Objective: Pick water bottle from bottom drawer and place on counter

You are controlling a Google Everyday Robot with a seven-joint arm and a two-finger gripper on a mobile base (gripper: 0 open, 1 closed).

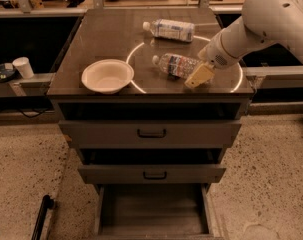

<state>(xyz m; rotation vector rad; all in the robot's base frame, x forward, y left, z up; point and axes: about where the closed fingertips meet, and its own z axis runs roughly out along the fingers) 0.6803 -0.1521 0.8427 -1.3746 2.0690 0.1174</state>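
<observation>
Pretty sure this one's basically wrapped up. The counter (106,39) is the big brown surface with the white circle on it. The water bottle (177,64) is already lying on its side up there, inside the circle and a touch toward 3 o'clock of its middle, with the cap pointing at about 10 o'clock.

The white arm (256,24) comes in from the 2 o'clock corner. Its gripper (198,77) sits right at the bottle's base end, at about 4 o'clock from the bottle, either touching it or as good as. I honestly can't tell if the jaws are clamped on the bottle or have let go; from this angle they read as one cream wedge. So my guess is the pick and the carry are done, and what's left is at most letting go and backing the arm off.

Containers, big to small:
- The bottom drawer (151,209) is pulled out at 6 o'clock, and what shows of its tray is plain grey with nothing in it.
- The two handled drawers (151,133) above it are pushed in, so no idea what they hold.
- A white bowl (107,75) sits on the circle's rim at 9 o'clock and looks empty.
- A second bottle (169,30) with a white-blue label lies at the circle's 12 o'clock, well apart from ours.
- A little white cup (24,66) stands off the surface, way out at 9 o'clock. Can't see into it.
</observation>
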